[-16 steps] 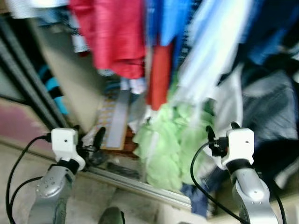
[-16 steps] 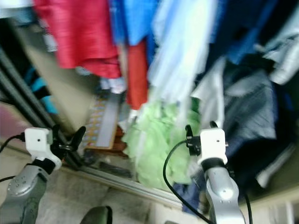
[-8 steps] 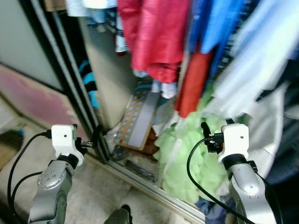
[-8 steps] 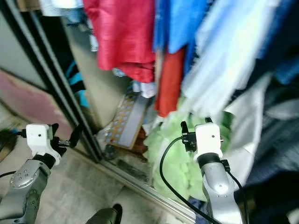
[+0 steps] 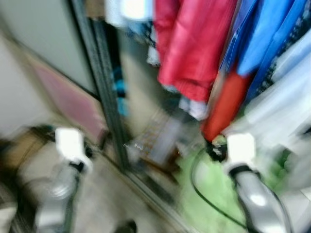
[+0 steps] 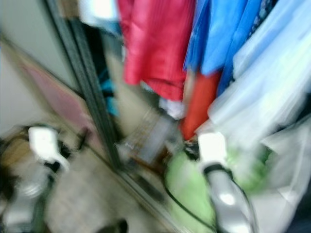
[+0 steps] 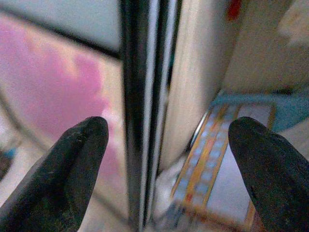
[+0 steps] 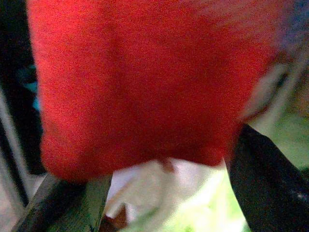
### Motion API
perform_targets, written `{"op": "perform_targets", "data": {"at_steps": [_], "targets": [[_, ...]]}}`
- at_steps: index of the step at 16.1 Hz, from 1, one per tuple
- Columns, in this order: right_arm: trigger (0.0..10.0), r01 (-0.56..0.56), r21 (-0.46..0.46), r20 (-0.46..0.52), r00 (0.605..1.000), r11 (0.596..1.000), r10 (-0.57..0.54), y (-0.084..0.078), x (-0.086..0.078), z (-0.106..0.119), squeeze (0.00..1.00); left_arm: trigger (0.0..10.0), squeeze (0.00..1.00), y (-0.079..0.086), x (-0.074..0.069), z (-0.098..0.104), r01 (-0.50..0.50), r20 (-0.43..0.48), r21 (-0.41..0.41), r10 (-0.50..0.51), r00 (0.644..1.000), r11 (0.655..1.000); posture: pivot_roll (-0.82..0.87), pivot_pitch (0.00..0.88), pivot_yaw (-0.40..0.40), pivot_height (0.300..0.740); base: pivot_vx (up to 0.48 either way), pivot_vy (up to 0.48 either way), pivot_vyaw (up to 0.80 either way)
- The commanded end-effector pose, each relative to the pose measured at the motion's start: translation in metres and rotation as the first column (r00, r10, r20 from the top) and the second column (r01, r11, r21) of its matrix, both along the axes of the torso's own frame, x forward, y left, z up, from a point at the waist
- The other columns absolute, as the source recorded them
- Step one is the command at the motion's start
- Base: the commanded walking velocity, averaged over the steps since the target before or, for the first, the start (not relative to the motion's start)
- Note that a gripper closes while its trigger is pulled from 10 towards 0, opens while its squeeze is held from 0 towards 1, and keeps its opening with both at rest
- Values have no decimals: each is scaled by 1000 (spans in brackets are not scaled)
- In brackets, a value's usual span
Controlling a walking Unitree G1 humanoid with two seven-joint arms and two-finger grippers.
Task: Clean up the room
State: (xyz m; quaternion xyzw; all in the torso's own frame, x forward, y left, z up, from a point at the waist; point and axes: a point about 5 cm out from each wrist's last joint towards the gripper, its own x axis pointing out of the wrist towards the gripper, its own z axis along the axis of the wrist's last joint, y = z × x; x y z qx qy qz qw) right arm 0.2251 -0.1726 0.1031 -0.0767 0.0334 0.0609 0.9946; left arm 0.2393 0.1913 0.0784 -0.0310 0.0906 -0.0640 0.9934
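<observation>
My left pincer (image 7: 164,169) near closet door frame (image 7: 142,96), fingers (image 7: 72,169) wide apart, nothing held. My right pincer (image 8: 169,193) up close to red cloth (image 8: 140,82); two black fingers seen, wide apart.

Good way, I think: stand still first, all blurry. Then pick loose things off closet bottom, go slow near door frame.

Floor (image 5: 102,204) pale. Green cloth heap (image 5: 214,194) low in closet, patterned board (image 7: 212,159) leaning beside. Farther up, red shirt (image 5: 192,43), blue shirts (image 5: 262,34) hanging.

Both blurred head views look down into the same open wardrobe. The left wrist camera faces its dark door frame (image 7: 142,111) closely; the right wrist camera nearly touches a red garment (image 8: 140,82).
</observation>
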Motion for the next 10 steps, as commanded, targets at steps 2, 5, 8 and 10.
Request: {"op": "perform_targets", "data": {"at_steps": [2, 5, 8, 10], "targets": [[10000, -66, 52, -12, 998, 996, 67, 12, -3, 0, 0, 10000, 0, 3, 1, 0, 9, -15, 29, -9, 1000, 1000, -34, 0, -25, 740, 0, 0, 800], [10000, -119, 66, -15, 993, 991, 120, 17, -8, 0, 0, 10000, 0, 0, -1, 0, 9, -6, 5, -9, 1000, 1000, -36, 0, -23, 740, 0, 0, 800], [10000, -234, 109, -81, 967, 966, 243, 23, -21, -7, 0, 10000, 0, -3, -1, 1, 16, -10, -16, -16, 1000, 1000, -34, 0, -25, 740, 0, 0, 800], [10000, -242, 115, -107, 961, 963, 254, 17, -24, -11, 0, 10000, 0, -3, 0, 1, 21, -14, -14, -21, 1000, 1000, -42, 2, -25, 740, 0, 0, 800]]}}
